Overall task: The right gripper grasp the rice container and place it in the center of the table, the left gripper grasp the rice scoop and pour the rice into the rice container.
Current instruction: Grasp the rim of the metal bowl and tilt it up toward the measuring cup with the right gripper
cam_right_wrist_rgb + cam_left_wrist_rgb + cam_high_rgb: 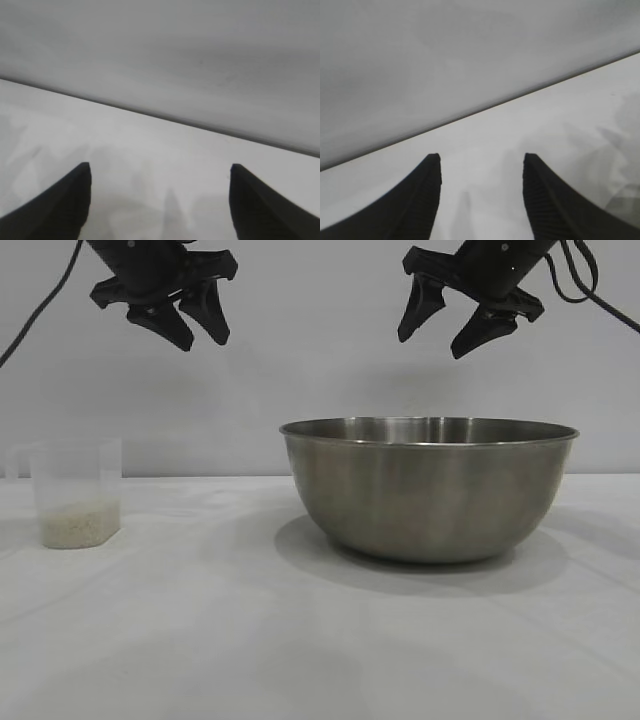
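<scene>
The rice container (430, 490), a large steel bowl, stands on the white table (200, 640) right of centre. The rice scoop (77, 492), a frosted plastic cup, stands at the far left with a shallow layer of rice (79, 524) in it. My left gripper (203, 341) hangs open and empty high above the table, up and to the right of the scoop. My right gripper (430, 346) hangs open and empty high above the bowl. In the left wrist view my left gripper (481, 159) shows only bare table and wall between its fingers, as does my right gripper (159, 167) in the right wrist view.
A pale grey wall (320, 390) runs behind the table. Black cables (600, 300) trail from both arms at the upper corners. Bare tabletop lies between the scoop and the bowl and in front of both.
</scene>
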Available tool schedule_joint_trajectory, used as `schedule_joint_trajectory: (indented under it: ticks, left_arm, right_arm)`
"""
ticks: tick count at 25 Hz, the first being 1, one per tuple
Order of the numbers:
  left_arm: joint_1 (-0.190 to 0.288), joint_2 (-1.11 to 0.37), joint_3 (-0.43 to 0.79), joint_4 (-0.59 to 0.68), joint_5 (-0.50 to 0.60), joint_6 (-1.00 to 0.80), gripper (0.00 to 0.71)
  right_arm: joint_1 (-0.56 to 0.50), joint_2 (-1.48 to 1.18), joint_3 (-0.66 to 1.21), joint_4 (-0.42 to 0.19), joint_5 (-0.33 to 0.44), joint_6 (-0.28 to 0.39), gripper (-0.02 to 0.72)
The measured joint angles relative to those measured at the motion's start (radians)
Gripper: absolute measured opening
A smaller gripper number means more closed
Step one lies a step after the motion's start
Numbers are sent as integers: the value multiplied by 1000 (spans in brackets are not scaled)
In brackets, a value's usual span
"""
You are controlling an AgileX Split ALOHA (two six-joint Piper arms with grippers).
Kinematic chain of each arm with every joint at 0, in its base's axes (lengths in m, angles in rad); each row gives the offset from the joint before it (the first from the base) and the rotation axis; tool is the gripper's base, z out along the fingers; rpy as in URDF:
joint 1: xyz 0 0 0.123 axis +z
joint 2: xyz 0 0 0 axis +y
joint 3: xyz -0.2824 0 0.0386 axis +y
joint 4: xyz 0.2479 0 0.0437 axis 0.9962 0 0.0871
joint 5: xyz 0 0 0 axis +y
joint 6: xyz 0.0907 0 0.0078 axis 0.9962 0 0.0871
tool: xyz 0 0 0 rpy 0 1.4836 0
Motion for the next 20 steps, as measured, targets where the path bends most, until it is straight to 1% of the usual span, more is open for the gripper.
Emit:
schedule_joint_trajectory:
  ticks: [8, 11, 15, 16, 18, 20]
  left_arm:
    - [0, 0, 0, 0, 0, 0, 321]
    - [0, 0, 0, 0, 5, 0, 321]
    - [0, 0, 0, 0, 21, 0, 321]
    - [0, 0, 0, 0, 22, 0, 321]
    - [0, 0, 0, 0, 23, 0, 321]
    - [0, 0, 0, 0, 23, 0, 321]
  right_arm:
    - [0, 0, 0, 0, 10, 0, 472]
    - [0, 0, 0, -2, 35, 0, 472]
    - [-11, -28, 0, -23, 84, 2, 472]
    - [-20, -43, 0, -37, 105, 13, 472]
    - [-47, -73, 0, -72, 154, 58, 472]
    - [-76, -102, 0, -113, 223, 126, 472]
